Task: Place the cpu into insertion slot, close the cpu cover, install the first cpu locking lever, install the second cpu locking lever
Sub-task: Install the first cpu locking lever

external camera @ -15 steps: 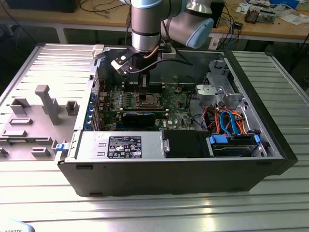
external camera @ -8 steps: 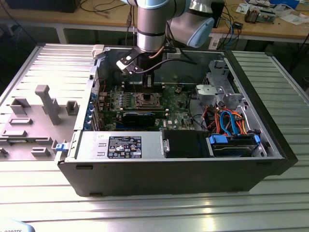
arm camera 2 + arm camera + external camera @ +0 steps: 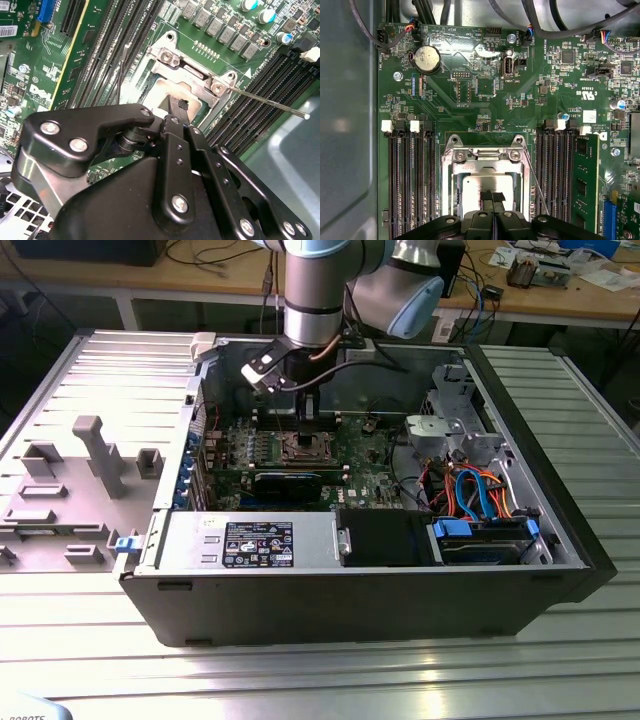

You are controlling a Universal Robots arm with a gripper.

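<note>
We see the black two-fingered gripper (image 3: 492, 196) down over the insertion slot (image 3: 446, 170), a small square socket with a silvery metal rim set in the green circuit board (image 3: 470, 100). Its two fingertips are drawn together, narrow, with nothing between them. They sit over the middle of the socket, at the face of the chip, though we cannot tell whether they press on it.

The cpu (image 3: 472, 187), a flat square chip with a dull silver-grey top, lies inside the socket. The cpu cover (image 3: 490, 165), a silvery metal frame plate with a large square window, lies lowered on the socket, and the chip's top shows through its window.

A thin bright metal lever rod (image 3: 270, 103) starts at one corner of the socket and slants out away from it, free, over the long black memory slots (image 3: 410, 180) that flank the socket on both sides. A green memory card (image 3: 582, 185) stands in a slot well apart from the socket, beyond those on one flank. A round silver coin cell (image 3: 427, 57) sits on the board, away from the socket

In the exterior view the grey robot arm (image 3: 310, 290) reaches straight down onto the socket inside the open black computer case (image 3: 350, 590)
</note>
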